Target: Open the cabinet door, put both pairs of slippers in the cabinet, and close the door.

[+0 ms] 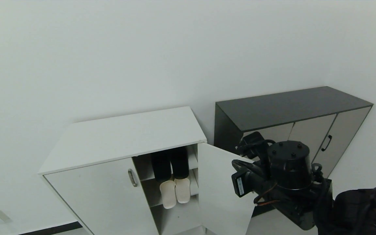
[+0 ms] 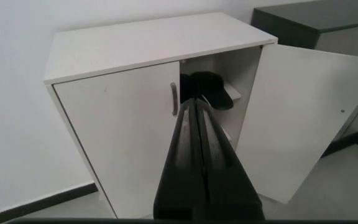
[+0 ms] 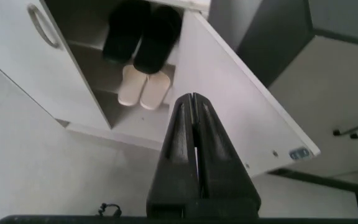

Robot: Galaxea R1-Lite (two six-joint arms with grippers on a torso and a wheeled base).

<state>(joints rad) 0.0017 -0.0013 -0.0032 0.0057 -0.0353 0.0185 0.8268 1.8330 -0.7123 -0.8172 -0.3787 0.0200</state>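
The cabinet (image 1: 122, 137) is white, with black slippers (image 1: 170, 163) and cream slippers (image 1: 175, 192).

Upper shelf (image 1: 193, 160): black slippers (image 1: 170, 165), side by side, touching.
Lower shelf (image 1: 153, 195): white slippers (image 1: 175, 192), side by side, just below the black pair.

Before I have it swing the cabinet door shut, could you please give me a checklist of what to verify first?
1. Black slippers inside the cabinet, on the upper shelf: ok.
2. White slippers on the lower shelf: ok.
3. White slippers clear of the door's swing: cannot tell; their ends seem to overhang the shelf's front edge.
4. Right-hand door closed: not ok, it stands wide open.
5. Left gripper free, fingers shut on nothing: ok.
6. Right gripper free, fingers shut on nothing: ok.
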